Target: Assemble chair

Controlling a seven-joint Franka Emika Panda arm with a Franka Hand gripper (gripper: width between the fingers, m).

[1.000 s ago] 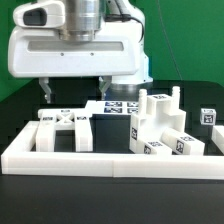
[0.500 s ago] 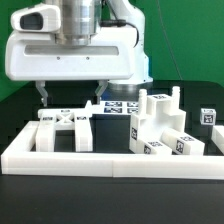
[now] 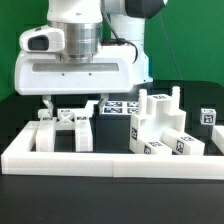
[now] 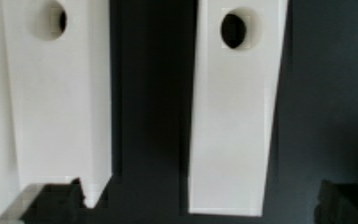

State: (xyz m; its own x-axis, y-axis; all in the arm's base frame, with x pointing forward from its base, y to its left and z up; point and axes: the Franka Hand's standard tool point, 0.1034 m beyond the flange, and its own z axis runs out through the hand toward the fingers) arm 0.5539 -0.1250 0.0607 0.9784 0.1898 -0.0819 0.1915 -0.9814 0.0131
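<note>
My gripper (image 3: 76,103) hangs open just above the white X-braced frame (image 3: 62,128), which lies behind the border wall on the exterior view's left. Its two dark fingers (image 3: 48,100) stand wide apart with nothing held. In the wrist view two long white bars (image 4: 234,110), each with a dark hole near one end, lie side by side on the black table. One bar sits between the dark fingertips (image 4: 51,205) without touching either. A blocky white stack of chair parts (image 3: 160,125) with square tags stands to the exterior view's right.
A long low white border wall (image 3: 110,160) runs across the front. The marker board (image 3: 122,107) lies flat behind the parts. A small tagged white piece (image 3: 208,117) stands at the far right of the exterior view. A green backdrop closes off the back.
The gripper has come down toward the X-braced frame and shifted slightly to the exterior view's right. Its jaws stay wide open. The parts have not moved.
</note>
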